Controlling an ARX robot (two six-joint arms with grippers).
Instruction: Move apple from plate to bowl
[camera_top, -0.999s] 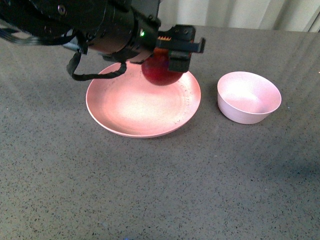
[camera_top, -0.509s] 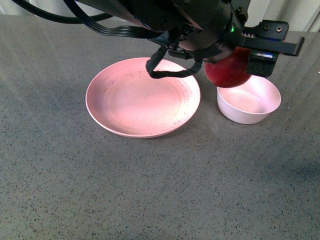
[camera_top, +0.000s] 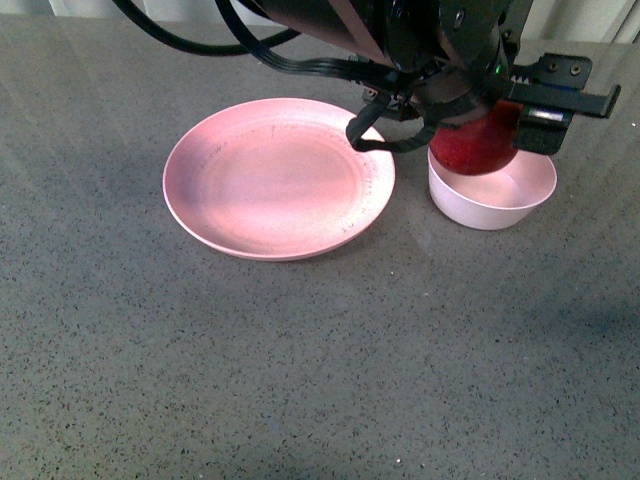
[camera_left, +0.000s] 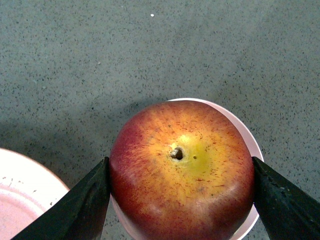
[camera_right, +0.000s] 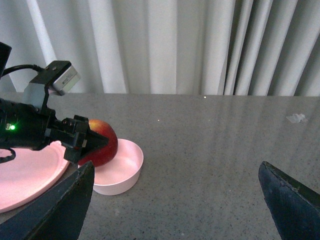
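Grey speckled tabletop (camera_top: 300, 380), with pale pleated curtains (camera_right: 175, 45) closing the far side of the scene.

The apple (camera_left: 182, 170) is off the plate and held in the air, stem dimple and yellow patch turned up toward the wrist camera. The left gripper (camera_left: 182, 197) is clamped on it, one dark finger pressed against each flank. Seen from the front, the fruit hangs over the bowl (camera_top: 490, 205), toward that bowl's left, far rim. Its underside is about level with the rim, and whether it touches the inside cannot be told. The bowl appears to hold nothing else.

The plate (camera_top: 270, 180) lies to the left of the bowl, close beside it but not touching, and its pink surface is bare.

The right gripper (camera_right: 177, 200) is on the right of the scene, well apart from the bowl. Its fingers are spread wide with nothing between them.

Progress, as judged from these views: pickup, lift and carry across appear complete. What is left is to settle the apple down into the bowl, part the fingers, and draw the left arm clear without tipping the bowl.
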